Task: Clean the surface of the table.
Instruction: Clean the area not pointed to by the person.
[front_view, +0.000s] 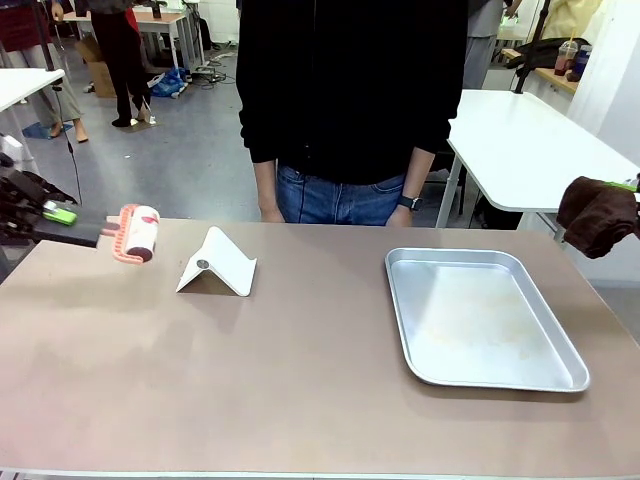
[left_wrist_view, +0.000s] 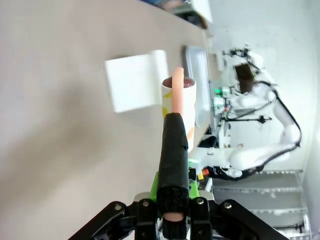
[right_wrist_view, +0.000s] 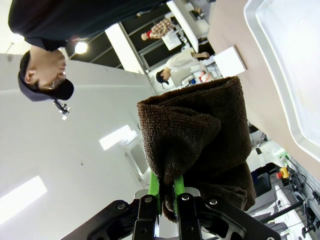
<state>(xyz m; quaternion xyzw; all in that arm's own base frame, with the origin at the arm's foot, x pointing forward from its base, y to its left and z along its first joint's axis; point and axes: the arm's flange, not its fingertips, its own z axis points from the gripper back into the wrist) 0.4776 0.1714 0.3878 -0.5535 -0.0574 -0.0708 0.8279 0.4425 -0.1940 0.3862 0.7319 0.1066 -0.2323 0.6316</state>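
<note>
Desk (front_view: 300, 390) is spanning the full width; near left part is lying bare, w/ a white folded stand (front_view: 218, 262) left-centre and a metal tray (front_view: 480, 318) at right. Left end effector (front_view: 58, 213) is hovering off the left edge, clamping a lint roller (front_view: 135, 234) by its handle. Right end effector (right_wrist_view: 167, 192) is hanging past the right edge, gripping a brown cloth (front_view: 598, 214).

The tan-brown worktop (front_view: 300, 400) is carrying two things. A white folded stand (front_view: 218, 263) is sitting left of the middle, toward the far edge. A shiny metal tray (front_view: 481, 318) is lying flat on the right side, well apart from the stand.
</note>
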